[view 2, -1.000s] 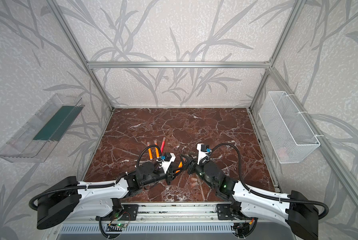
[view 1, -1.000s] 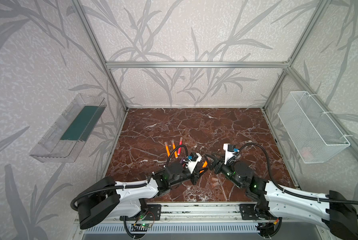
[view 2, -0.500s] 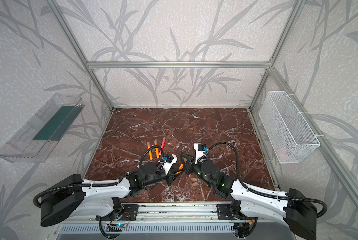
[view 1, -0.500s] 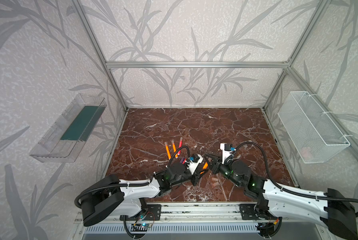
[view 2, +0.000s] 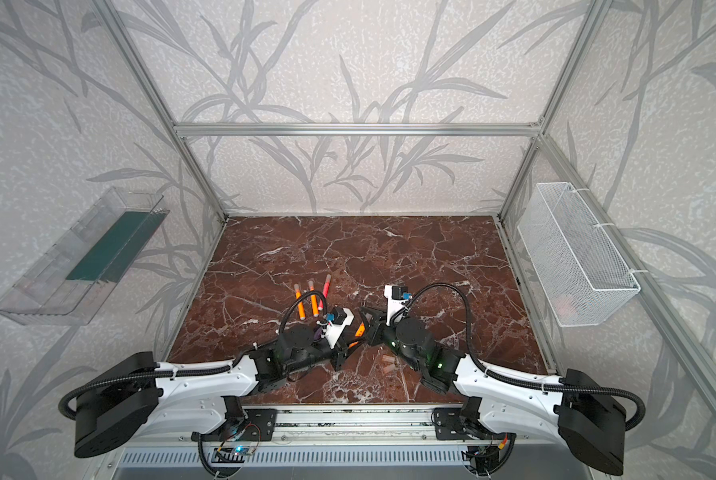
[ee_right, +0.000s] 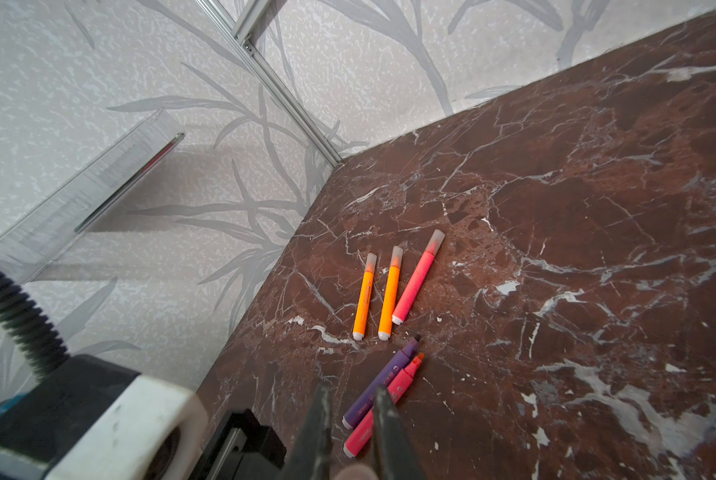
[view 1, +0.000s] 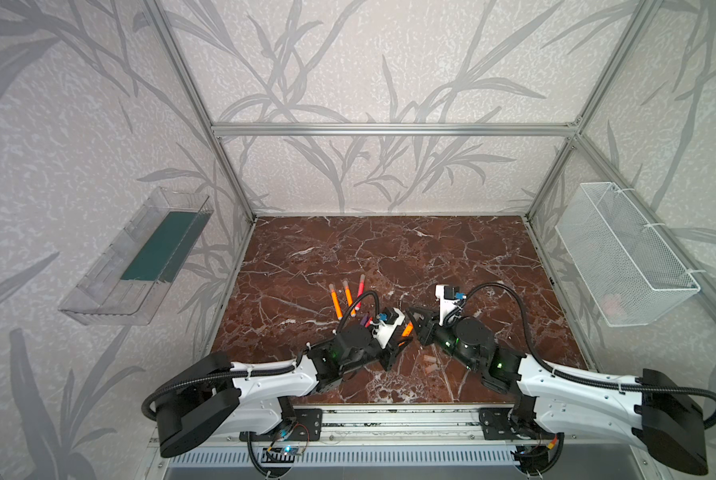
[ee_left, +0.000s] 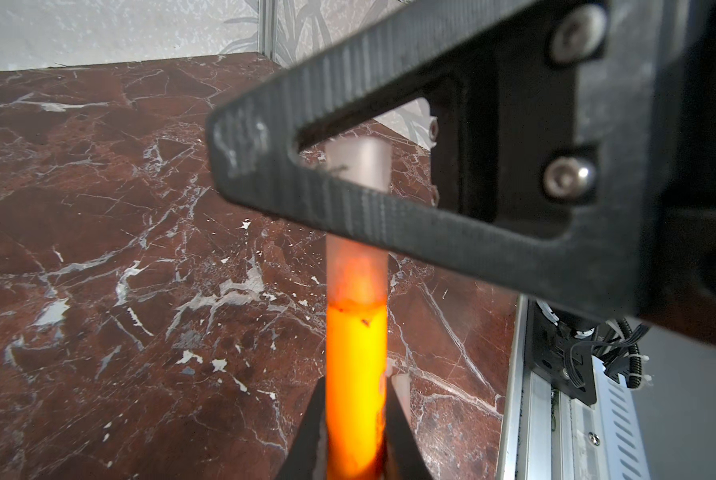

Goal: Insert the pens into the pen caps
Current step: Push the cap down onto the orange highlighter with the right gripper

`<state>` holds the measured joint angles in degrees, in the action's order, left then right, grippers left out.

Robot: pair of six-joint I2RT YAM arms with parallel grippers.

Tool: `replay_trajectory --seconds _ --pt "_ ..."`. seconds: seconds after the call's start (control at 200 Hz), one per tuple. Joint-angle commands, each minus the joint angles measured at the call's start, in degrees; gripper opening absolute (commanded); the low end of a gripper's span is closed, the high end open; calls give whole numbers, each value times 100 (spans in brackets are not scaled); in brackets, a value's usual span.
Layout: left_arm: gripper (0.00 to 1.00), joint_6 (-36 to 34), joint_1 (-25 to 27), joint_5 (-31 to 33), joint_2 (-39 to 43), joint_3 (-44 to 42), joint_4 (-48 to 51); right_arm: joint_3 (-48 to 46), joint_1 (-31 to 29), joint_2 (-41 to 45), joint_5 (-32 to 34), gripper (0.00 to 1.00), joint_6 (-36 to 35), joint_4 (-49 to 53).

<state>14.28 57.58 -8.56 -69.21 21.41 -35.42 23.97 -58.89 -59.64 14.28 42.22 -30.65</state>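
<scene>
In both top views your grippers meet over the front middle of the bench (view 1: pixel 431 257). The left gripper (view 1: pixel 404 338) is clamped on an orange pen (view 1: pixel 407 329), tip aimed at the right gripper (view 1: pixel 415 322), so each arm holds one half of the joint. The right jaws are together, but what they pinch is hidden here. Two spare caps (view 1: pixel 430 363) lie near the right arm. Three capped pens (view 2: pixel 314 298) lie side by side farther back, probably parked clear of the work.

From the left wrist, the jaws grip low on the barrel, which leaves the tip end free. A cap (ee_left: pixel 358 266) sits over that tip, with orange glowing through its lower part. A right finger (ee_left: pixel 389 216) crosses the cap to press it on. You can't tell whether it is fully home.

From the right wrist, the jaws stand close together on a blurred pale cap end. Beyond them a purple pen (ee_right: pixel 389 372) and a pink pen (ee_right: pixel 406 376) lie touching and uncapped, next in line by my reckoning.
</scene>
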Motion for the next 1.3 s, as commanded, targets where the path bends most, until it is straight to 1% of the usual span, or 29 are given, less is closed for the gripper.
replay_trajectory --seconds 0.0,0.12,0.19,0.23,0.245,0.28,0.39,0.505,0.525,0.59,0.64,0.69,0.72,0.74,0.77,0.82,0.87,0.905,0.99,1.035,1.095,1.185,1.244,1.299 --pt "0 -135 -175 79 367 545 -170 -33 -161 -233 -515 0 -150 88" --pt "0 -8 -453 -385 525 623 -265 -41 -240 -392 -683 0 -328 -112" --pt "0 221 -597 -495 624 601 -335 -105 -289 -465 -859 0 -525 -410" --pt "0 242 -657 -495 695 593 -331 -136 -335 -495 -905 0 -533 -544" --pt "0 237 -664 -480 732 599 -307 -141 -353 -505 -909 0 -702 -568" --pt "0 201 -680 -457 810 613 -227 -147 -397 -521 -892 0 -793 -599" --pt "0 72 -704 -474 1053 588 -78 -164 -514 -621 -889 0 -891 -726" --pt "0 -29 -740 -494 1294 486 -84 -173 -680 -813 -1198 0 -1161 -1124" --pt "0 -39 -747 -485 1330 473 -88 -174 -718 -848 -1252 0 -1223 -1355" --pt "0 -53 -781 -473 1416 435 -74 -148 -819 -953 -1299 0 -1340 -1510" --pt "0 -65 -801 -413 1474 434 -36 -86 -897 -1027 -1149 0 -1276 -1450" --pt "0 -119 -801 -197 1521 434 -18 48 -957 -1112 -857 0 -991 -1120" --pt "0 -164 -800 21 1553 451 21 189 -986 -1157 -630 0 -650 -614" --pt "0 -195 -801 194 1565 465 57 294 -1003 -1191 -462 0 -188 -240" --pt "0 -261 -801 443 1575 498 127 404 -1044 -1295 -328 0 274 173" --pt "0 -407 -801 863 1582 590 286 459 -1138 -1467 -402 0 607 159" --pt "0 -533 -797 1223 1569 669 399 513 -1336 -1601 -263 0 864 166" --pt "0 -620 -799 1438 1550 707 413 617 -1497 -1672 -119 0 844 211" --pt "0 -707 -801 1905 1540 707 354 1000 -1822 -1774 421 0 800 859" --pt "0 -717 -801 2103 1550 698 343 1081 -1896 -1809 660 0 798 989" --pt "0 -705 -799 2222 1588 689 376 1016 -1902 -1819 815 0 880 937" --pt "0 -634 -801 2108 1684 669 477 753 -1904 -1840 827 0 751 317" --pt "0 -557 -818 1887 1787 641 550 572 -1904 -1859 778 0 519 -171" --pt "0 -466 -859 1660 1902 612 611 449 -1900 -1842 794 0 349 -416"
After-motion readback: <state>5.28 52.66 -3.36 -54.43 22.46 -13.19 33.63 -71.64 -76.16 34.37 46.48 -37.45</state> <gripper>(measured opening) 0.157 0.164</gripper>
